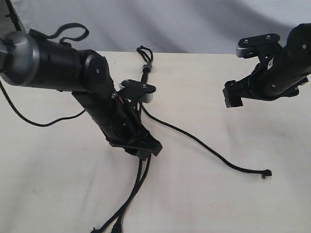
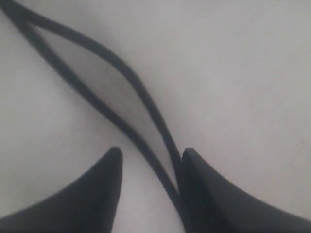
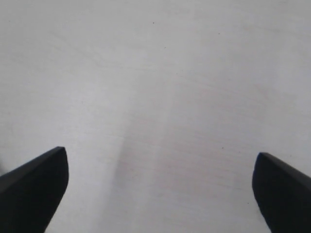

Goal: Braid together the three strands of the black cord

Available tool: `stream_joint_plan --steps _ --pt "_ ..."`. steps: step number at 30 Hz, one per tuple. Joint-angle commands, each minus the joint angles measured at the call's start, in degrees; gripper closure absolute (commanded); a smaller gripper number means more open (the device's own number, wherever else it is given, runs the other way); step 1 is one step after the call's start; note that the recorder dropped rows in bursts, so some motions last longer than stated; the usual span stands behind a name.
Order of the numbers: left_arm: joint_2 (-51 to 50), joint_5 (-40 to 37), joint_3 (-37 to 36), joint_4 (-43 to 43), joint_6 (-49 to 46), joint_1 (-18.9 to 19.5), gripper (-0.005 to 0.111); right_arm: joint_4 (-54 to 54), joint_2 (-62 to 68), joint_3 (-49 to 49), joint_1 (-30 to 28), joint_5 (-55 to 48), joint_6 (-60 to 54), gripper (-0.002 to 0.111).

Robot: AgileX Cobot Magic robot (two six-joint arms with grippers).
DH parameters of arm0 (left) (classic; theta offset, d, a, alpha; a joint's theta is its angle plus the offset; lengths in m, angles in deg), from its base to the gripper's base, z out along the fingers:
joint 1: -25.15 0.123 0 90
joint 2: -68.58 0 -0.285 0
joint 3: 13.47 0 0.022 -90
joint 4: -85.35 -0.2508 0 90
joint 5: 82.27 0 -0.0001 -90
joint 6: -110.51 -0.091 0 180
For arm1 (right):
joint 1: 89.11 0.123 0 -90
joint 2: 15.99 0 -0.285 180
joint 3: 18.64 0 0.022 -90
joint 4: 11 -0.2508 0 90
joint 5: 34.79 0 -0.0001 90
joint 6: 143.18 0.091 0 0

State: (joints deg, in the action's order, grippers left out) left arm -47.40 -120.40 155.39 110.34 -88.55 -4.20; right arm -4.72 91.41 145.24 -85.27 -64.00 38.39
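Exterior view, from beside the table [image 1: 58, 184]: the black cord [image 1: 144, 73] lies on the pale surface, with its knot [image 1: 143, 49] and short loops at the far edge. From the knot, the cord runs toward the near edge and passes beneath the left arm, where the three strands [image 1: 194, 139] part. One strand curves off to the right across bare table and ends in a small knotted tip [image 1: 266, 173]. The other two strands [image 2: 73, 82] come out below the left gripper [image 1: 146, 148] and run side by side to the near edge.

Left wrist view: the left gripper is released, with a clear gap between its dark fingers [image 2: 97, 194]. The two strands pass through that gap. They are separate farther out and converge just beside one finger, and the blur hides whether they touch it. Neither strand is pinched.

Right wrist view: the right gripper [image 3: 160, 153] is spread wide, with only bare table between its fingertips. In the exterior view it hangs above the right side of the table, well apart from every strand.

A thicker arm cable [image 1: 43, 124] loops over the table at the left, apart from the cord.
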Motion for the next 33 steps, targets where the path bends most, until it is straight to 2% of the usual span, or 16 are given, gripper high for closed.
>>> stream_joint_plan --steps 1,7,9,13,18,21,26,33 --pt "-2.78 5.32 -0.35 0.95 -0.90 -2.18 0.065 -0.27 0.10 0.14 -0.33 0.59 -0.38 0.013" --pt "-5.83 5.32 -0.35 -2.13 0.54 -2.20 0.066 -0.27 0.10 0.14 -0.33 0.59 -0.51 0.013" --pt "-5.55 5.32 -0.35 -4.43 2.67 -2.20 0.077 -0.27 0.10 0.14 -0.33 0.59 -0.51 0.013" --pt "-5.47 4.97 -0.35 -5.95 2.67 -2.20 0.106 -0.27 0.10 0.14 -0.33 0.59 -0.51 0.013" --pt "-4.46 4.85 -0.35 -7.55 2.81 -1.81 0.107 -0.27 0.10 0.14 -0.33 0.59 -0.51 0.013" --pt "-1.88 3.82 -0.35 -8.47 2.81 1.74 0.107 -0.27 0.10 0.14 -0.33 0.59 -0.96 0.013" --pt "2.66 0.73 -0.35 -13.93 2.55 11.00 0.107 -0.48 0.10 0.14 -0.33 0.46 -0.96 0.013" --pt "2.13 -0.99 -0.35 -17.67 1.21 16.01 0.107 -1.86 0.10 0.14 -0.23 0.45 -0.96 0.013"
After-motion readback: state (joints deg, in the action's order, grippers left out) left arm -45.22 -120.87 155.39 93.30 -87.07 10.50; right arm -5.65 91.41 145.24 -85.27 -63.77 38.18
